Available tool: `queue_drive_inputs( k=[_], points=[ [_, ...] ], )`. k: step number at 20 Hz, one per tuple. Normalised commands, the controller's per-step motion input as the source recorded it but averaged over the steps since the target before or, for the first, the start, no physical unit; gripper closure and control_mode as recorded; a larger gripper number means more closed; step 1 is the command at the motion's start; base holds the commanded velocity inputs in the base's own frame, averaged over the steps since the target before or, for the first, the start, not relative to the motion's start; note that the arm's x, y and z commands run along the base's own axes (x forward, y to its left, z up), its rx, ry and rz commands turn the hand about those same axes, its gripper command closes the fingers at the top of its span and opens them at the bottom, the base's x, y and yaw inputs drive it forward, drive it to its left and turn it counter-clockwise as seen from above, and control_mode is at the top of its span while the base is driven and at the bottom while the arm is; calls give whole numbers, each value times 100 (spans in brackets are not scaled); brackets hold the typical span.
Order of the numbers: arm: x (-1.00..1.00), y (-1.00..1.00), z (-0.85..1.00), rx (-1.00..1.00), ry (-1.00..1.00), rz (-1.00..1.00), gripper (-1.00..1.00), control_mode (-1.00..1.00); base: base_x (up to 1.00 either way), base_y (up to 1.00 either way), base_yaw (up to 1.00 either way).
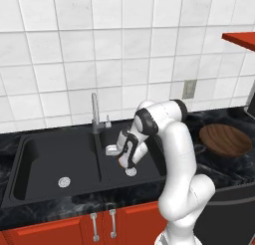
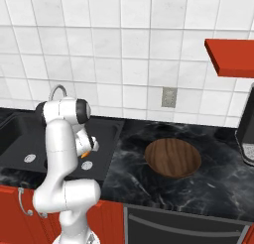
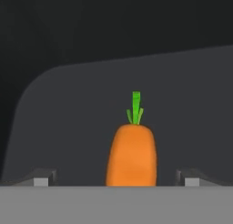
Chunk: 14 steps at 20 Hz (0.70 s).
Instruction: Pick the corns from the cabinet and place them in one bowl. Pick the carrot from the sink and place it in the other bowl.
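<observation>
Hand view: orange carrot [image 3: 132, 155], green top, between the hand's [image 3: 116, 177] spread fingertips.

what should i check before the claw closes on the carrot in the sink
1. Claw open: ok, its fingertips stand wide apart.
2. Carrot centred between the tips: ok, a gap shows on each side in the hand view.
3. Claw down in the sink: ok, it is in the right basin near the drain.
4. Tips low enough to grip the carrot: cannot tell.
5. Dark brown bowl ready: ok, it sits on the counter right of the sink, nothing in it.
</observation>
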Motion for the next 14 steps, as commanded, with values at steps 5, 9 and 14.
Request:
queue_drive_inputs(
  k=[5,9,14],
  points=[
    [9,-1,-2,0,0,0,-100,-100,0,0,0],
    [0,-13,0,0,0,0,-100,-100,0,0,0],
    [0,-28,0,0,0,0,-100,-100,0,0,0]
  ],
)
